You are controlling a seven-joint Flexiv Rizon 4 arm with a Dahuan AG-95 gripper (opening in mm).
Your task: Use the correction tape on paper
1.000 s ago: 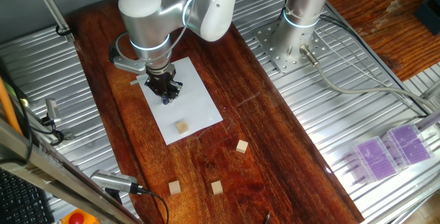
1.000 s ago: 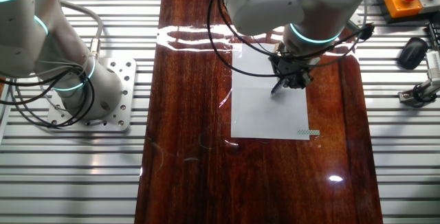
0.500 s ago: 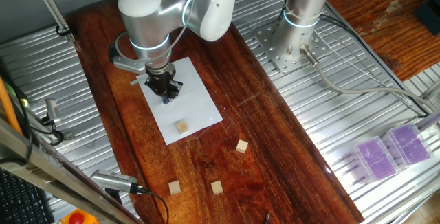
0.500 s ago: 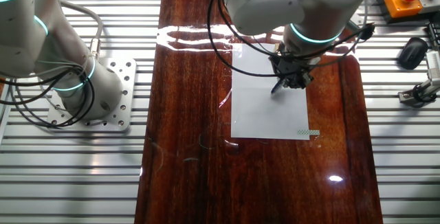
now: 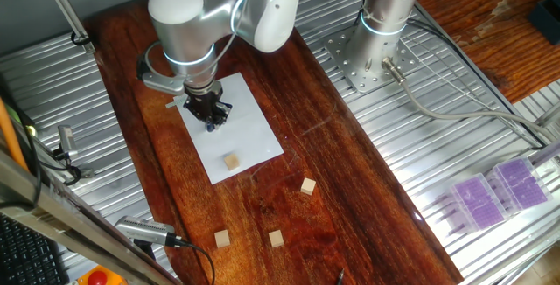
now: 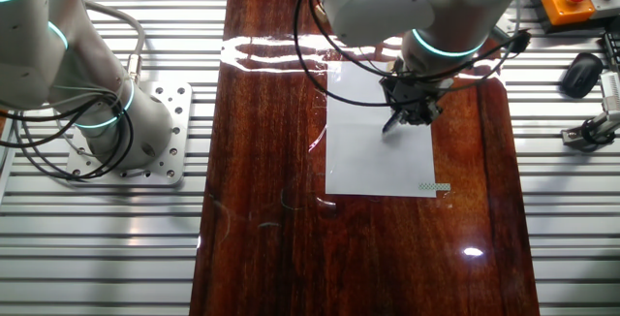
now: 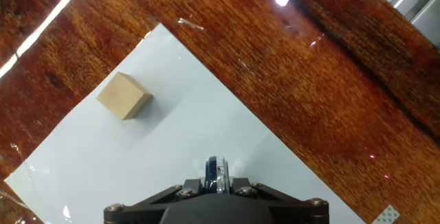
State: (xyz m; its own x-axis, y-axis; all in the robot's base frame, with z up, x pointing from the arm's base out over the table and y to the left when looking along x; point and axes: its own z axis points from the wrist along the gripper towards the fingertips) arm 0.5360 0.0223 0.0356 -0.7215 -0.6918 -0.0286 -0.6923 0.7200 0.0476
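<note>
White paper (image 5: 234, 128) lies on the dark wooden table (image 5: 350, 189), and the gripper (image 5: 210, 114) sits low over its middle, fingers pinching the correction tape (image 7: 217, 174) edge-on between them. Tape's long axis points straight ahead of the fingers in the hand view, tip toward the sheet (contact itself can't be confirmed). 1 wooden cube (image 7: 124, 95) rests on the paper ahead and left, well apart, so a straight drag should miss it.

No readable text, labels, brands, numbers or signs anywhere: none on the paper (image 5: 229, 131), the table (image 5: 350, 189) or the wooden cubes (image 7: 124, 95).
</note>
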